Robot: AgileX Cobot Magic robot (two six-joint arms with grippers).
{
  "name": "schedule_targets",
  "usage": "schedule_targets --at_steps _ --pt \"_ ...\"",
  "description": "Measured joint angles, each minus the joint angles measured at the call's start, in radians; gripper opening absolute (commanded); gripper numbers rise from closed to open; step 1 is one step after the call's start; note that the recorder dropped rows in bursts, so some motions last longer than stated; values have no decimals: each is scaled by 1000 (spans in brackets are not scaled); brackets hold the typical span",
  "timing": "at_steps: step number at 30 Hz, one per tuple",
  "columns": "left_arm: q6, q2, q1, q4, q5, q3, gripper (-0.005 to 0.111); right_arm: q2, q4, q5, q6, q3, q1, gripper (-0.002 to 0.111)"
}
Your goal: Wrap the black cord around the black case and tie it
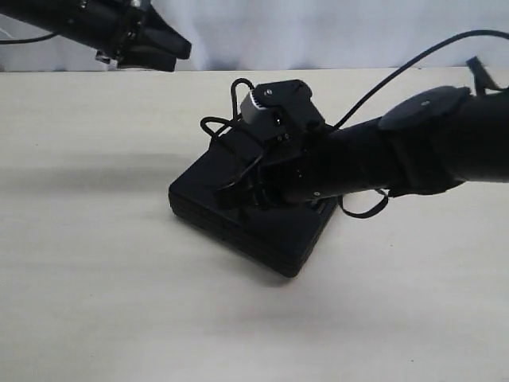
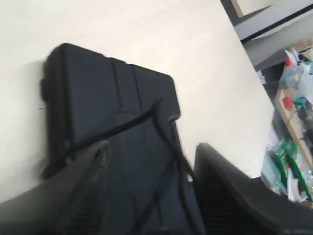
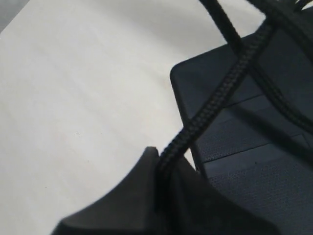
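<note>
The black case (image 1: pixel 270 235) lies flat on the cream table, turned cornerwise. The black cord (image 3: pixel 220 93) rises in loose loops above its lid and runs into my right gripper (image 3: pixel 159 159), which is shut on it just off one corner of the case (image 3: pixel 254 161). In the exterior view the right gripper (image 1: pixel 227 189) hangs low over the case's left part, and its arm hides much of the lid. My left gripper (image 1: pixel 179 49) is raised at the back left, well away from the case. Its fingers are open, and between them (image 2: pixel 152 147) the case (image 2: pixel 98 88) shows with cord strands (image 2: pixel 122 126) crossing it.
The right arm's glossy cable (image 1: pixel 413 60) arcs above the table at the back right. A pale backdrop (image 1: pixel 318 32) closes the far side. Past the table edge, the left wrist view shows a cluttered bench (image 2: pixel 293 147). Bare tabletop (image 1: pixel 95 278) spreads to the left and front.
</note>
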Motion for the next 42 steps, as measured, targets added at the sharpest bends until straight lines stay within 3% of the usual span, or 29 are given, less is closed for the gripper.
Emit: schedule_targets --at_steps 5,16,26,36,42 --pt "-44 0 37 246 8 -1 48 -127 -87 6 78 -2 -16 4" --pt "-32 0 4 274 12 -1 48 -216 -95 79 199 -176 -145 4" --pt "178 -81 -66 274 12 -1 48 -92 -120 94 244 -391 -171 4" --pt "479 -159 -190 315 12 -1 48 108 -294 215 446 -660 -181 4" --pt "605 -159 -248 322 -3 -1 48 148 -300 316 582 -735 -257 4"
